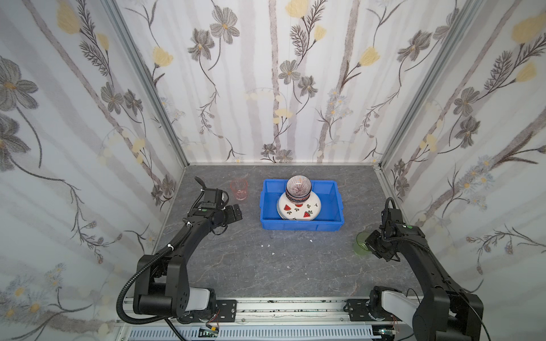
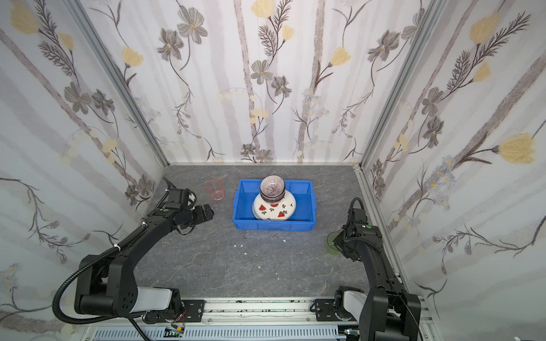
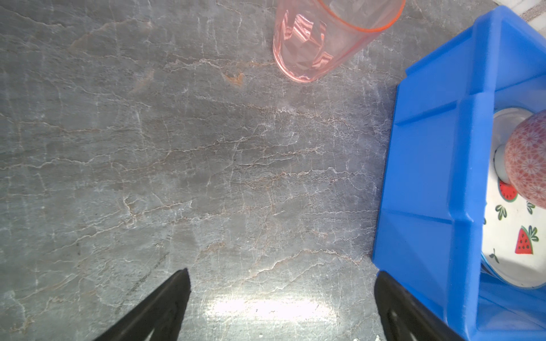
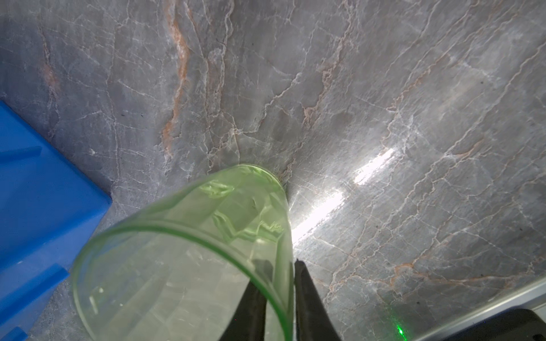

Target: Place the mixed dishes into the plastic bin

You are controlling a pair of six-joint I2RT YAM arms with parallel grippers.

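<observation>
My right gripper [image 4: 282, 267] looks pinched on the wall of the green cup [image 4: 189, 236], one finger inside, one outside. Cup's upright on the table [image 1: 266, 265], blue bin [image 1: 301, 225] off left, so right arm's closest.

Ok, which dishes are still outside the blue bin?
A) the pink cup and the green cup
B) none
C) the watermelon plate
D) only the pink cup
A: the pink cup stands on the table left of the blue bin, and the green cup is off to its right, both outside its walls.
</observation>
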